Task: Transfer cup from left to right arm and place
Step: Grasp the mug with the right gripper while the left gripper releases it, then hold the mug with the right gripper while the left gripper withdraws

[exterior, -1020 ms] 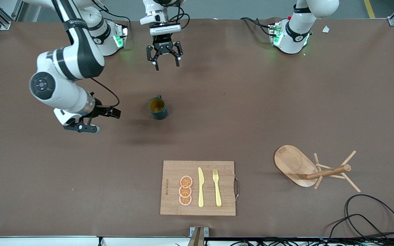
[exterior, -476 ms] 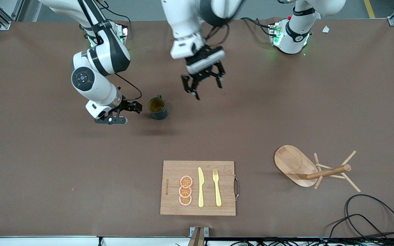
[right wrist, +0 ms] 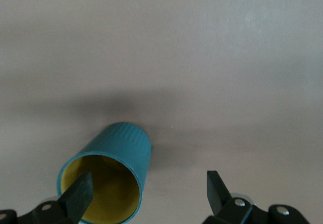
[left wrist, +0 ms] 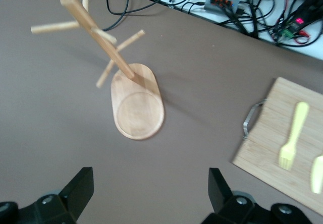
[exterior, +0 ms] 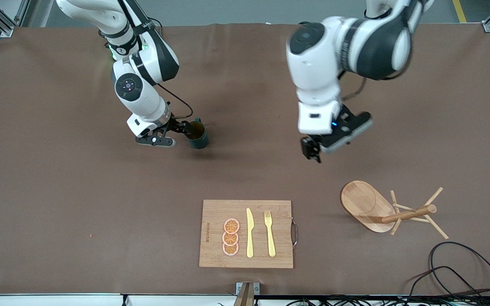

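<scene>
Cup (exterior: 197,134), a ribbed teal mug with an ochre inside, is standing upright on the brown table (exterior: 58,204), farther from the front camera than the bamboo cutting board (exterior: 215,212), and the right gripper (exterior: 180,131) is sitting low at its rim with fingers spread, one finger (right wrist: 78,196) reaching over the mouth and nothing clamped yet. Judging by this, the pickup step is under way, and the next move is calling for the fingers to pinch the cup wall squarely before lifting. Meanwhile the left gripper (exterior: 316,149) is hovering open and empty over bare table near the upright wooden mug tree (exterior: 381,210).
</scene>
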You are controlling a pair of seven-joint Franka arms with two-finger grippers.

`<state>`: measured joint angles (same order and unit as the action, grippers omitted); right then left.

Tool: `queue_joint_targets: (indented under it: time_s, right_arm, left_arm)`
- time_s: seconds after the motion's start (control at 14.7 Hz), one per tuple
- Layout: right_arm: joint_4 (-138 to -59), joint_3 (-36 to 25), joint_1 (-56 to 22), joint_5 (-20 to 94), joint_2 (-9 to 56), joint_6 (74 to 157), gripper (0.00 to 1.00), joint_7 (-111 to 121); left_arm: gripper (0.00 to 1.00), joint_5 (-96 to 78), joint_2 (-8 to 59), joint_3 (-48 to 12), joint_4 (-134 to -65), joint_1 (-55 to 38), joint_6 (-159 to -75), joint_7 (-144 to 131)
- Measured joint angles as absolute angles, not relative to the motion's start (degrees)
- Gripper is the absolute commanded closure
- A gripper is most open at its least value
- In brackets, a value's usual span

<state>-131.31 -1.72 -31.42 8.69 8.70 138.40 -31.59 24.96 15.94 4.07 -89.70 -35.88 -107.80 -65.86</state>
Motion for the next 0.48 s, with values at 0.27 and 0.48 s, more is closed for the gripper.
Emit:
queue_joint_targets:
  time_s: [0.27, 0.48]
  right_arm:
    - [-133.7, -1.7, -33.0, 8.7, 8.7, 140.1, 0.0, -36.1]
    - [-134.2, -1.7, -34.9, 8.7, 9.7, 142.2, 0.06, -38.6]
  left_arm:
    - [0.0, 18.4, 15.8, 4.0, -86.1, -28.0, -107.8, -48.2]
    - [0.0, 13.4, 15.3, 4.0, -84.1, -24.6, -104.4, -36.5]
